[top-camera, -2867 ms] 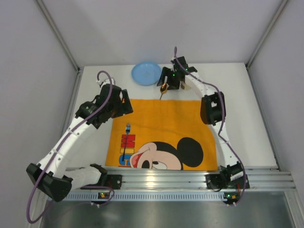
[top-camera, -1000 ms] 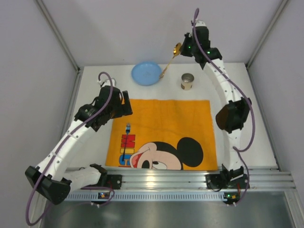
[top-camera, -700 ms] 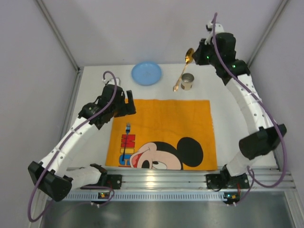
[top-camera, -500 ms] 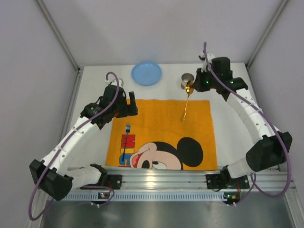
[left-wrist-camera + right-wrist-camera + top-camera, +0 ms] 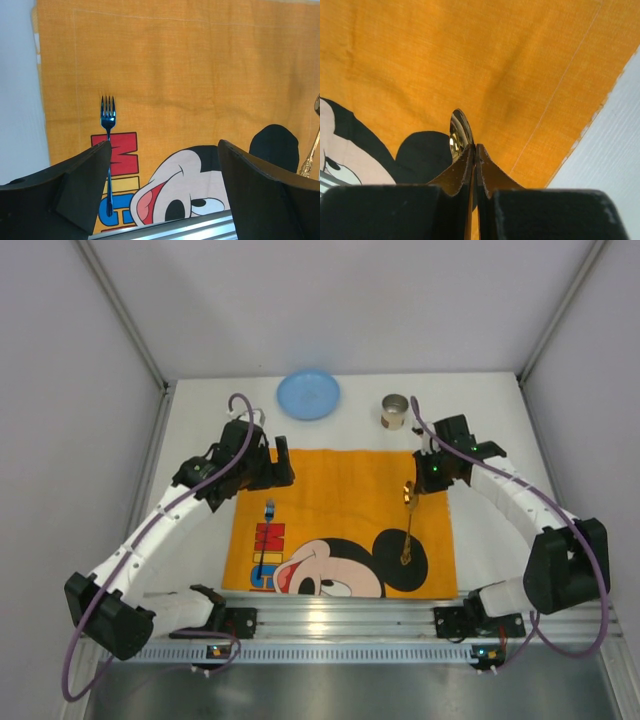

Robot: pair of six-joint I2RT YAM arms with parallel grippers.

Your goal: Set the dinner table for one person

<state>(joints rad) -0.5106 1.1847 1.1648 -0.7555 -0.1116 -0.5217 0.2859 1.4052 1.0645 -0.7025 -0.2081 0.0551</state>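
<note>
An orange cartoon-mouse placemat [image 5: 340,490] lies on the white dinner table [image 5: 505,425]. A blue fork [image 5: 267,540] rests on the mat's left side, tines pointing away, and shows clearly in the left wrist view [image 5: 108,120]. My left gripper [image 5: 275,468] hovers open over the mat's back left part [image 5: 165,147], holding nothing. My right gripper [image 5: 418,483] is shut on a gold spoon [image 5: 407,530] over the mat's right side, by the mouse's black ear. The spoon's bowl [image 5: 460,132] sticks out past the closed fingertips of that gripper [image 5: 475,148]. I cannot tell whether the spoon touches the mat.
A light blue plate [image 5: 309,395] and a small metal cup [image 5: 396,411] stand on the table behind the mat. Grey walls enclose the table on three sides. An aluminium rail [image 5: 400,615] with the arm bases runs along the near edge.
My right arm has swung the spoon from high at the back, past the cup, down over the mat's right side. The left gripper drifted slightly right and stays open.
</note>
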